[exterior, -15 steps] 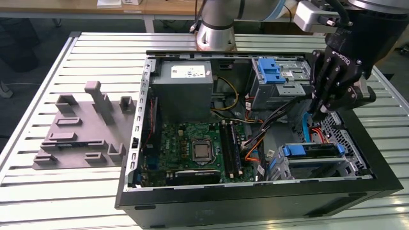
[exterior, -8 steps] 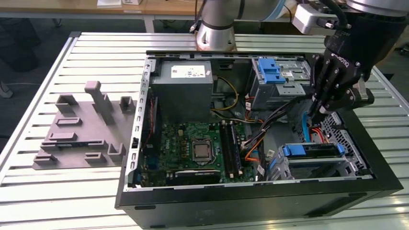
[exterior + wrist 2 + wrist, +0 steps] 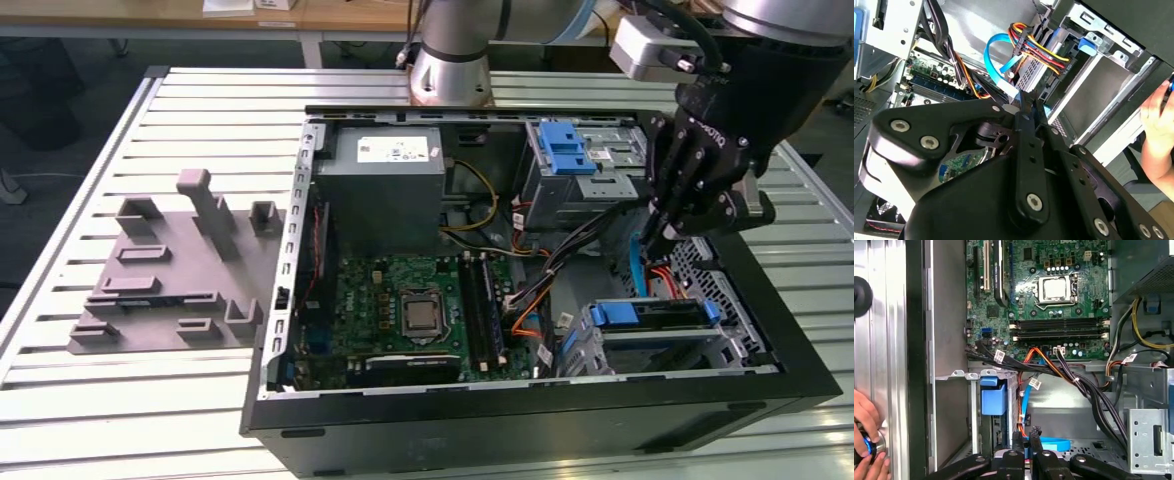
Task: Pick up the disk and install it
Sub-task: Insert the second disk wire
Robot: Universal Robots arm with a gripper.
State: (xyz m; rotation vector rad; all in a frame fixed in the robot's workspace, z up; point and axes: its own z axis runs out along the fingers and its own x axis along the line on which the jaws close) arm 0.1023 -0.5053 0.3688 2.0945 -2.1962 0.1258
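Note:
The disk (image 3: 654,310) lies flat in the drive bay at the exterior view's right front of the open computer case (image 3: 534,410), its black face between blue frame ends. My gripper (image 3: 663,238) reaches down into the case just behind that bay. In both wrist views its black fingers (image 3: 1018,440) stand close together, shut. The end of a blue data cable (image 3: 991,60) lies right at the gripper (image 3: 1021,102) tips. I cannot tell whether the cable (image 3: 1051,444) is pinched between them.
A grey power supply box (image 3: 387,190) and the motherboard (image 3: 414,310) fill the case's left half. A metal cage with a blue latch (image 3: 577,150) sits at the back. Cable bundles (image 3: 1084,390) cross the middle. A grey foam fixture (image 3: 167,275) lies outside. A person's hand (image 3: 866,440) rests on the table.

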